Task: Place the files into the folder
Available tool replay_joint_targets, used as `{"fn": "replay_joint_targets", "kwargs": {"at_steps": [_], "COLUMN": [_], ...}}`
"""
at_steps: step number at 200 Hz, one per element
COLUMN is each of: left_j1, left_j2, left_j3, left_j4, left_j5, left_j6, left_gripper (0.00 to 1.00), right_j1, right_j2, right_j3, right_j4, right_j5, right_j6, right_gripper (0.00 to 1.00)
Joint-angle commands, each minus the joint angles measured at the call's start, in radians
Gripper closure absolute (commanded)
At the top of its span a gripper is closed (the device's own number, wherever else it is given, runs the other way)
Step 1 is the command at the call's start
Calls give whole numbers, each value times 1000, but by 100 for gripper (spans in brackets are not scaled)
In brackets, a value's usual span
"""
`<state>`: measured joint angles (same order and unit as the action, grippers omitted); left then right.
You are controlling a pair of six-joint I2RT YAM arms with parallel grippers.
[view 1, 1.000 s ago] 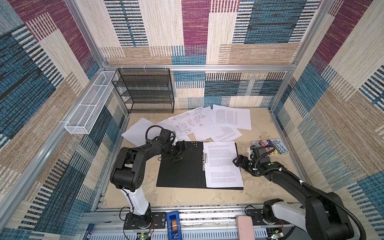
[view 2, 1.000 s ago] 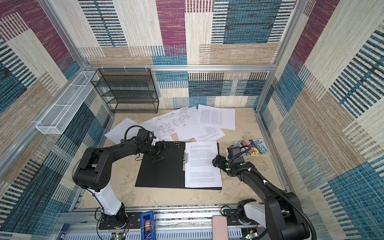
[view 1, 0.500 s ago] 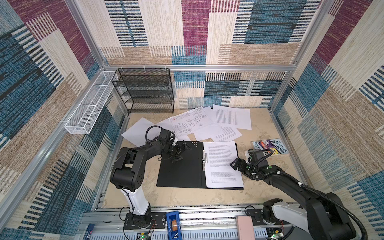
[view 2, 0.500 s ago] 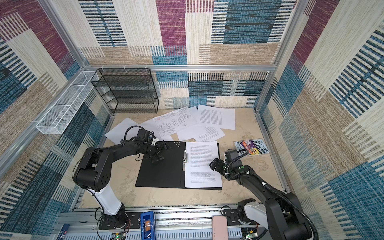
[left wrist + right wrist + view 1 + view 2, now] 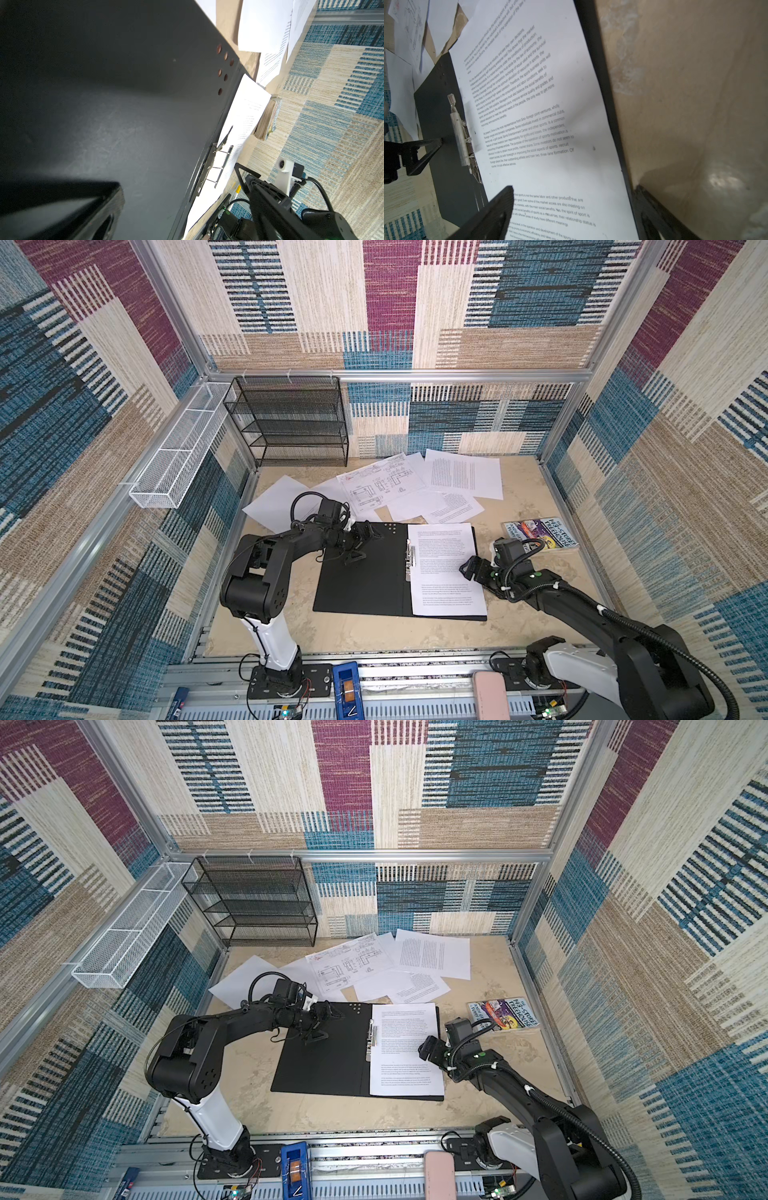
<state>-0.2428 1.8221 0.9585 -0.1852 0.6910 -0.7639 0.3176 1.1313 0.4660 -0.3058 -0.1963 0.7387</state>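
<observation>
The folder [image 5: 361, 580] lies open and flat on the beige, marbled counter [image 5: 523, 493], between the two pincers. Its inside is matt black board, faintly scuffed, with a cluster of small round holes [image 5: 225, 66] near one corner and a bright metal clip [image 5: 409, 558] along the spine. On the leaf across the clip from the left pincer rests a printed sheet [image 5: 444, 568]: thin white rectangular paper with blocks of small grey text.

The left arm rises from its white base, folds sharply at the elbow and runs nearly level to the left pincer [image 5: 365, 545]. That pincer hangs over the bare black leaf with its slim triangular fingers [image 5: 429, 142] spread wide and nothing between them. The lower tip is down at the board, though I cannot tell whether it touches.

The right arm stretches low and long from the near corner. The right pincer [image 5: 473, 572] is also wide open and holds nothing. In the right wrist view one finger [image 5: 488, 209] is over the printed sheet and the other is at the folder's dark rim beside the bare counter, so the sheet's outer edge lies between them.

The loose files [image 5: 465, 477] lie overlapping on the counter beyond both pincers, close to the left one and well apart from the right. They are blank sheets, text pages and one line-drawing sheet [image 5: 380, 485]. A glossy, colourful paperback book [image 5: 540, 533] lies just beyond the right pincer's wrist, outside the folder.
</observation>
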Motion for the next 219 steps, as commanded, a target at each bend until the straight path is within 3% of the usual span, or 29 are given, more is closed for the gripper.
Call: {"fn": "replay_joint_targets", "kwargs": {"at_steps": [1,50,119,219], "left_j1": [2,7,11,15], "left_j2": [57,53,61,68], "left_j3": [-47,-50,-54,-56], "left_j4": [-290,-287,-278,-265], "left_j5": [-334,-326,-315,-302], "left_j6": [0,0,-1,-6], "left_gripper": [0,0,0,0], "right_j1": [2,0,-2,-6], "right_j2": [34,138,292,366], "right_j3": [74,185,288,231], "right_j4": [-16,11,81,148], "right_j5": [98,127,108,81], "right_j6": [-46,-134,-211,-213], "right_gripper": [8,1,1,2]}}
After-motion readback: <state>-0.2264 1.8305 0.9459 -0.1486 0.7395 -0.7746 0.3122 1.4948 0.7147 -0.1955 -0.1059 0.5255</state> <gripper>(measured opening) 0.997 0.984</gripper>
